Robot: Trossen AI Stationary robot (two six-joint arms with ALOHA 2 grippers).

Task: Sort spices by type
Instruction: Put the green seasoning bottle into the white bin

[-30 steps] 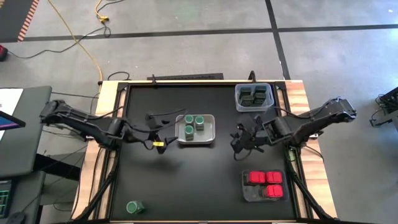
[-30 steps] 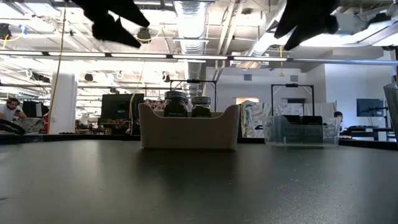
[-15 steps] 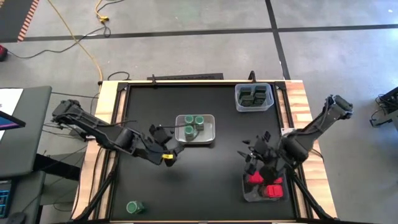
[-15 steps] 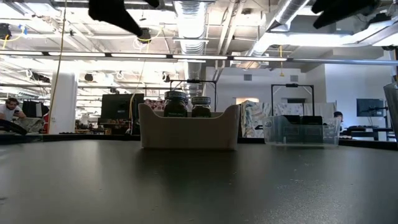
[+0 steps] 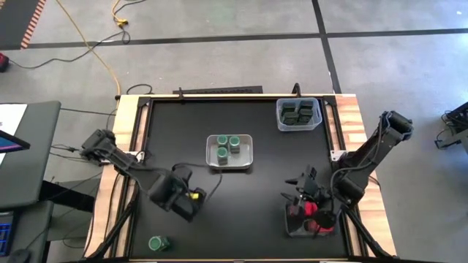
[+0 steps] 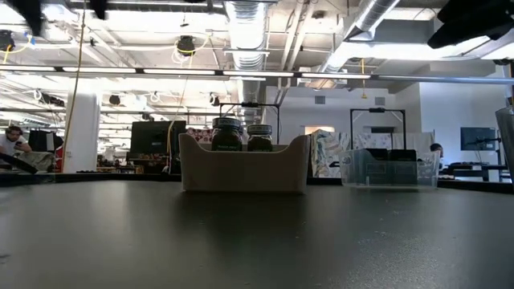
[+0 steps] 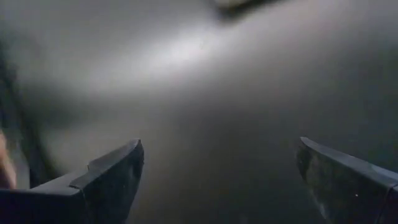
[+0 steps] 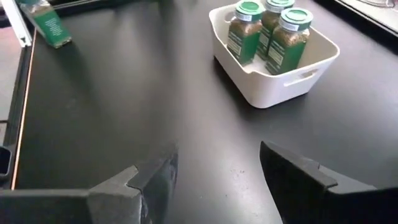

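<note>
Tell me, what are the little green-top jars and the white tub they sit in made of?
The jars look like clear plastic or glass, hard to say which: you can see brownish spice through the walls, under green paper-like labels. Their green lids look like ridged plastic. The white tub looks like smooth, slightly shiny moulded plastic, with rounded corners and a handle slot.

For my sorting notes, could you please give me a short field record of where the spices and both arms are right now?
white tray: three green-lidded jars, table centre
clear bin: dark tins, far right corner
grey tray: red boxes, near right
stray jar: alone, near left edge
left gripper: fingers open, empty, above bare table
right gripper: empty, over the red boxes' tray
</note>
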